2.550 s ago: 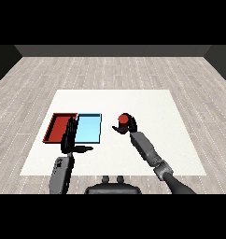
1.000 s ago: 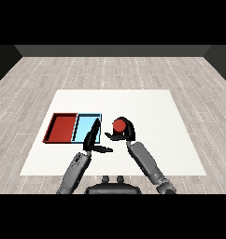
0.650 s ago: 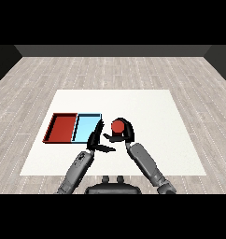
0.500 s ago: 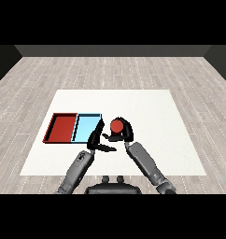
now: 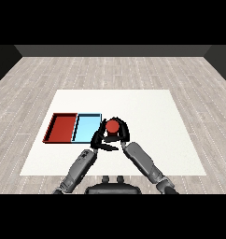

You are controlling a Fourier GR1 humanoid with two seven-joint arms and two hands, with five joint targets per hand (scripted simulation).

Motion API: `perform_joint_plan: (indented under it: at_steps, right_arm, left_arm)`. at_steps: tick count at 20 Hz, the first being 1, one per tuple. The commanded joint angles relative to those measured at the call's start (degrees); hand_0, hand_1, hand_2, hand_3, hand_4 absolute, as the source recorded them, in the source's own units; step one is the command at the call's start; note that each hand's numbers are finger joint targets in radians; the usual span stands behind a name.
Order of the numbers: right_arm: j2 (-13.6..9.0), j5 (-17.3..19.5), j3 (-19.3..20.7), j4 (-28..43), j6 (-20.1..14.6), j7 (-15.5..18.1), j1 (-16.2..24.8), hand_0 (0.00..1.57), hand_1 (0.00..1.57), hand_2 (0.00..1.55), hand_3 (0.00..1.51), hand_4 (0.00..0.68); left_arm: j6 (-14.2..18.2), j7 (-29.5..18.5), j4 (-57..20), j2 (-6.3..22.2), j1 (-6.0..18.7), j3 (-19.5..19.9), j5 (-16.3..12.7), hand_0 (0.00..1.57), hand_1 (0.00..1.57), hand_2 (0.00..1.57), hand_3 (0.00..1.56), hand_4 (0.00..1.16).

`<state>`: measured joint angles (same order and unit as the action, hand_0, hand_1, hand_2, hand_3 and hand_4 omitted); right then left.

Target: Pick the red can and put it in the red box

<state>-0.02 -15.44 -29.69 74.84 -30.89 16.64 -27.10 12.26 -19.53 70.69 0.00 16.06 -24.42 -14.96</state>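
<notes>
Now our right hand [image 5: 121, 133] has its fingers curled round the red can [image 5: 112, 126], just right of the light blue tray [image 5: 86, 127]. Our left hand [image 5: 97, 140] is close beside the can with fingers open; the red tray [image 5: 61, 127] lies beyond on the white surface [image 5: 147, 112].

- There was one view only, set at the robot's head, so no second view shared anything with it.
- It looked down and forward across the white table [image 5: 147, 107], whose whole top showed.
- Beyond the table lay wooden floor [image 5: 110, 70] and a dark wall.
</notes>
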Motion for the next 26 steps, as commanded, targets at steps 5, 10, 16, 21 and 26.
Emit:
perform_joint_plan:
  at_steps: [5, 10, 16, 21, 26]
  right_arm:
    - [0.0, -5.9, -3.8, -3.7, -2.6, 2.9, -4.2, 1.50, 1.50, 1.45, 1.38, 0.618]
    - [0.0, -3.0, -7.6, -0.7, -7.2, -3.1, -6.4, 1.48, 1.48, 1.46, 1.37, 0.632]
    - [0.0, -5.6, -4.9, -5.3, -0.9, 6.0, -2.1, 1.46, 1.46, 1.45, 1.37, 0.626]
    - [0.0, -4.6, -5.5, -1.2, -2.6, 1.4, -2.6, 1.47, 1.47, 1.45, 1.37, 0.628]
    - [0.0, -7.3, -11.8, -1.5, -5.9, 7.8, 1.8, 1.54, 1.54, 1.46, 1.38, 0.606]
  left_arm:
    - [4.2, -1.4, -0.8, 0.0, 2.0, -4.7, -2.0, 0.00, 0.00, 0.00, 0.00, 0.00]
    - [3.1, -3.0, -2.5, 0.0, 2.7, -4.1, -3.1, 0.00, 0.00, 0.00, 0.00, 0.00]
    - [11.4, 1.9, -1.8, 0.0, 4.0, -2.6, 0.7, 0.00, 0.00, 0.00, 0.00, 0.60]
    - [17.2, 5.6, -3.1, 0.0, 5.0, -1.8, -2.3, 1.57, 1.57, 1.53, 1.43, 0.92]
    - [21.9, 0.6, -6.0, 0.1, 4.7, -5.3, -2.6, 1.55, 1.55, 1.51, 1.41, 0.91]
